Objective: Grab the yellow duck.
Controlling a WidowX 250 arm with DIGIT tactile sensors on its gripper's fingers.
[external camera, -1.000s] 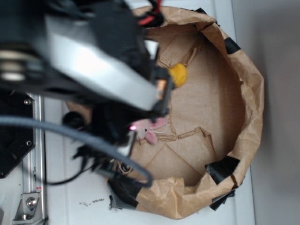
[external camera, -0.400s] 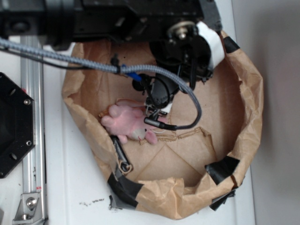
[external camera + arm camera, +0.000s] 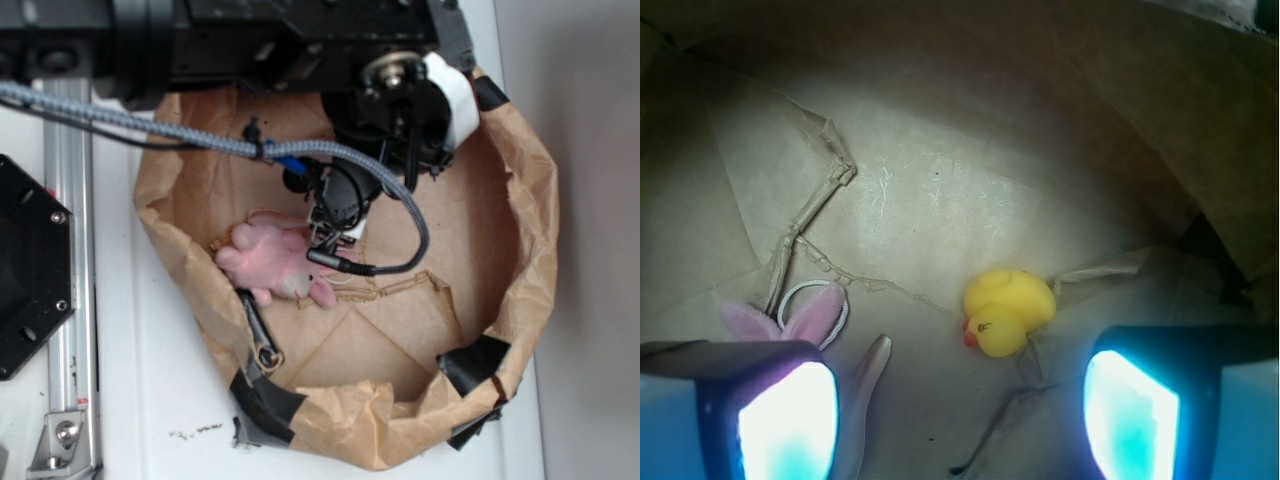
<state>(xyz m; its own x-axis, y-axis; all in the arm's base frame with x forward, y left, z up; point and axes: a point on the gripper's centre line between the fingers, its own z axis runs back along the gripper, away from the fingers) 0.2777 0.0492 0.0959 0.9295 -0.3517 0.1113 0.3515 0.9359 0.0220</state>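
Yellow duck [image 3: 1008, 312] lies btwn spread gripper [image 3: 958, 400] fingers, just ahead.

Place: a robot lab bench.
Surface: plain white table [image 3: 150, 400].
Fixtures: aluminium rail [image 3: 65, 330] and black mounting plate [image 3: 25, 270] bolted beside it.
Workspace: makeshift brown paper bin [image 3: 530, 250] patched with black tape [image 3: 478, 358].

Dim, vignetted wrist view with glaring fingers [image 3: 785, 425]; bright, soft exterior view
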